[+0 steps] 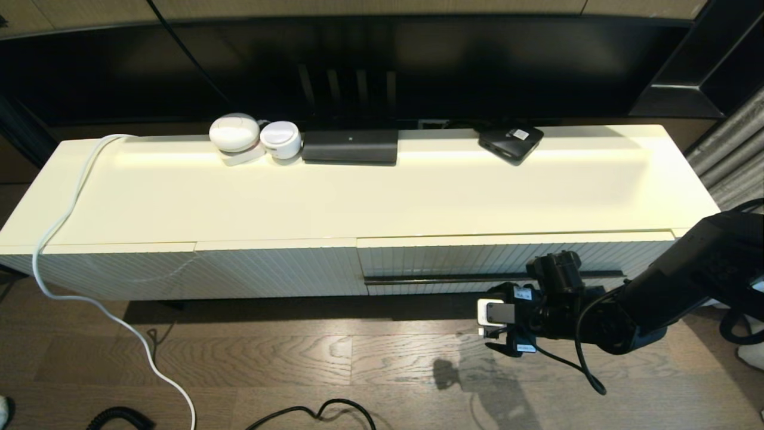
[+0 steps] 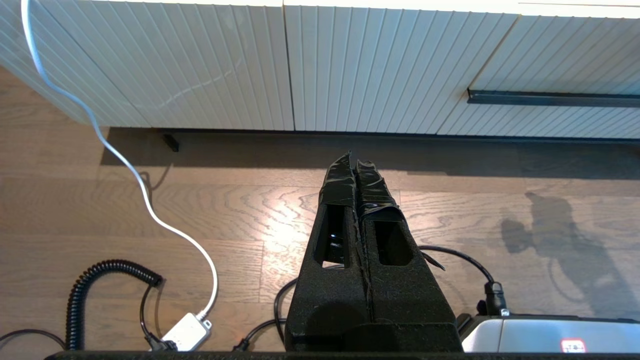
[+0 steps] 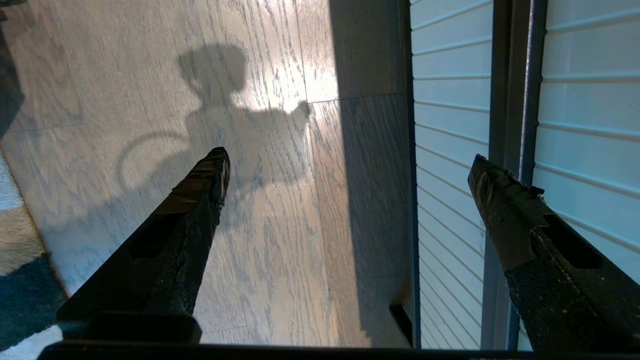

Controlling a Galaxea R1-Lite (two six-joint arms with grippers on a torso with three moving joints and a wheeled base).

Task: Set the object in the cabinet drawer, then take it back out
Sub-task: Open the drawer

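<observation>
Drawer (image 1: 513, 260) shut, nothing done yet. R gripper (image 3: 350, 165) spread wide, empty, near handle (image 1: 477, 278) at 4 o'clock. L gripper (image 2: 357, 170) closed, parked.

Long cream-white cabinet top, the surface (image 1: 382, 197), mostly bare. Everything sits along its back edge. Near the back-left: a round white gadget (image 1: 234, 132) on a white base, touching a smaller white round gadget (image 1: 280, 139). Just beside that, mid back edge, a flat black box (image 1: 350, 147). Further toward the back-right, apart from the box, a small black device (image 1: 511, 142) with a white label, turned at an angle. A white cable (image 1: 71, 200) crosses the left end and drops over the front edge.
</observation>
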